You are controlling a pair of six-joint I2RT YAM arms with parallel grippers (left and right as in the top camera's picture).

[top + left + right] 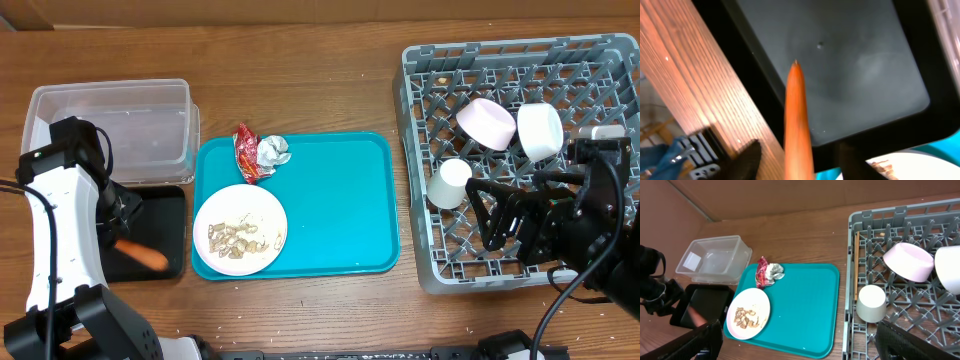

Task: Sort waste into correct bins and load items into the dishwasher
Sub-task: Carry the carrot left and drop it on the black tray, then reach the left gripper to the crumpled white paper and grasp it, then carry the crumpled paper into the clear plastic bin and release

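An orange carrot [140, 256] lies over the black bin [168, 215] at the left. In the left wrist view the carrot [798, 120] stands between my left gripper's [800, 152] open fingers, with gaps on both sides, above the black bin [860, 65]. A white plate [272, 206] with food scraps, a red wrapper [246, 153] and a crumpled foil ball [275, 152] sit on the teal tray [345, 200]. My right gripper [500, 215] is open and empty over the grey dish rack [450, 60], near a white cup [450, 183].
A clear plastic container [110, 125] stands behind the black bin. The rack holds a pink bowl [487, 123] and another white cup [540, 130]. A wooden chopstick [856, 265] lies along the rack's left side.
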